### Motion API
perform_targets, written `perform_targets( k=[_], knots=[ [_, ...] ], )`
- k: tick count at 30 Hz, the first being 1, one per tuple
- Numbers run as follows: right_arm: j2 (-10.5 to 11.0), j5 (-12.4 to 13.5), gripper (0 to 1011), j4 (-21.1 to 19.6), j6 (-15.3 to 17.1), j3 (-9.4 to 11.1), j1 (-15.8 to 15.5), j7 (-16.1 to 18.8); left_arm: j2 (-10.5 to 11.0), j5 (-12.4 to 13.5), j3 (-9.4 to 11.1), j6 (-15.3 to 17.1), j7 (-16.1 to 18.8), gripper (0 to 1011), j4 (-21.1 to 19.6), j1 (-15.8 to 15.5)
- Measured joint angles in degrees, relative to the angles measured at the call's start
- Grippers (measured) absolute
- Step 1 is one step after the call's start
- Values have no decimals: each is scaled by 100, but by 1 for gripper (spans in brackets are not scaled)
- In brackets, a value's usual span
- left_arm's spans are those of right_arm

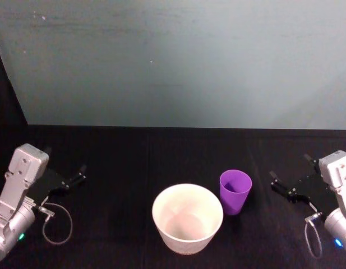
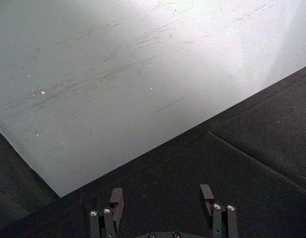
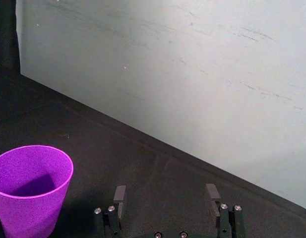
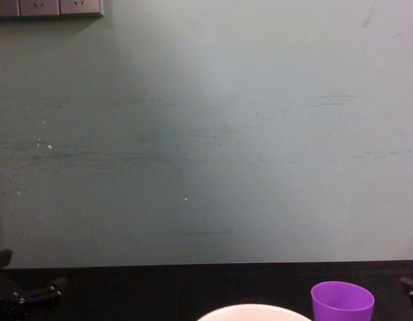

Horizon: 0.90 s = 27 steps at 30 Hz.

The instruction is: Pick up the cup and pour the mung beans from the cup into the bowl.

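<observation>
Nearest to us stands the bowl (image 1: 187, 218), upright on the black table (image 1: 133, 157), and its inside looks bare. Just beyond it, on its right side, stands the cup (image 1: 235, 191), upright, close to the bowl's rim but not touching it as far as we can tell. We cannot make out any beans in the cup from the right wrist view, where its inside lies in shadow.

Out on the right, the right gripper (image 1: 275, 182) hangs near the cup and points past it, its fingers spread apart and holding nothing. Well off on the left, the left gripper (image 1: 81, 174) is parked with its fingers likewise spread and nothing between them. Behind all this rises the plain grey-green wall (image 1: 173, 56).

We judge the task is at its start, with the cup not yet grasped. The next move calls for the right gripper to reach in level, straddle the cup's side, and close gently without nudging it into the bowl.
</observation>
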Motion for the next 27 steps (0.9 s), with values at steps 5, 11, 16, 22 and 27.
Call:
perform_targets(
  k=[5, 11, 16, 22, 27],
  knots=[
    [0, 0, 1003, 0, 0, 0, 0, 0, 0, 0, 0, 0, 0, 1003, 0, 0],
    [0, 0, 1003, 0, 0, 0, 0, 0, 0, 0, 0, 0, 0, 1003, 0, 0],
    [0, 0, 1003, 0, 0, 0, -1, 0, 0, 0, 0, 0, 0, 1003, 0, 0],
    [0, 0, 1003, 0, 0, 0, 0, 0, 0, 0, 0, 0, 0, 1003, 0, 0],
    [0, 0, 1003, 0, 0, 0, -1, 0, 0, 0, 0, 0, 0, 1003, 0, 0]
  ],
)
